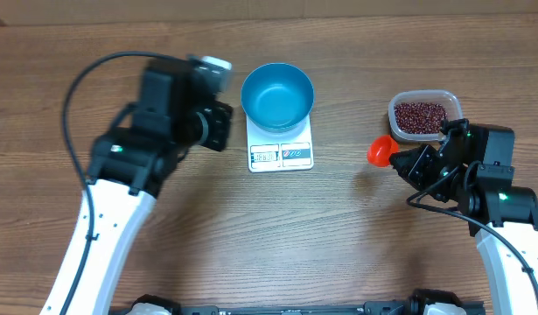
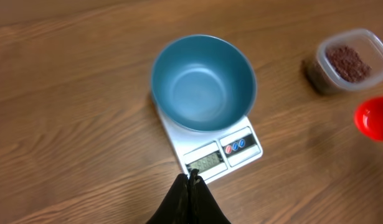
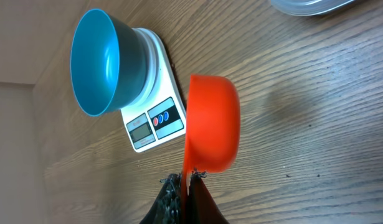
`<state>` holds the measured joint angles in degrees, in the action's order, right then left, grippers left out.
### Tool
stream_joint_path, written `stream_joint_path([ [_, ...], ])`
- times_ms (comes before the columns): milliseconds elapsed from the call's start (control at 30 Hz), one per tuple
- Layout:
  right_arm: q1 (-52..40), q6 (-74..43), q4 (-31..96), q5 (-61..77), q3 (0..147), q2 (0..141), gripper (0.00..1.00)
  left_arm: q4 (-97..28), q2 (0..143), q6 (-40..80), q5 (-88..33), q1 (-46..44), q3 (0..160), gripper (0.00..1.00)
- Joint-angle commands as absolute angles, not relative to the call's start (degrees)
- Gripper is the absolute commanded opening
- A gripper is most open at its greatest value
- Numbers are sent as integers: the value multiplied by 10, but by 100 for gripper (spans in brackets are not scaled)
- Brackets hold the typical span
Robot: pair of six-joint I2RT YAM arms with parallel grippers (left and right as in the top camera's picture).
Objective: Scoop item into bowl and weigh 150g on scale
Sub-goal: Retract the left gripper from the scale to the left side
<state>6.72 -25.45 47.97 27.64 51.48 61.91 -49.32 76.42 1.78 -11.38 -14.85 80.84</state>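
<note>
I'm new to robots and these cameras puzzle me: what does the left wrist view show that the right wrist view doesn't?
Only left wrist: dark red-brown beans in the clear plastic tub, and the shut left end effector. Only right wrist: the right end effector clamping the orange-red plastic scoop's handle. Both: the empty round blue plastic bowl on the flat white rectangular scale, the wooden table, and that scoop, cropped in the left view.
</note>
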Motion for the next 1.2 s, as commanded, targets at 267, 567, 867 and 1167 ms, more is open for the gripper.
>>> stream_joint_path([
  [267, 69, -239, 468, 281, 526, 612, 4, -530, 768, 30, -195, -56, 819, 4],
  [567, 69, -239, 466, 296, 526, 612, 4, -540, 768, 30, -195, -56, 819, 4],
  [867, 69, -220, 464, 296, 526, 612, 4, -561, 775, 30, -174, -56, 819, 5],
  [1167, 69, -220, 460, 296, 526, 612, 4, -598, 804, -104, -206, -57, 818, 4],
])
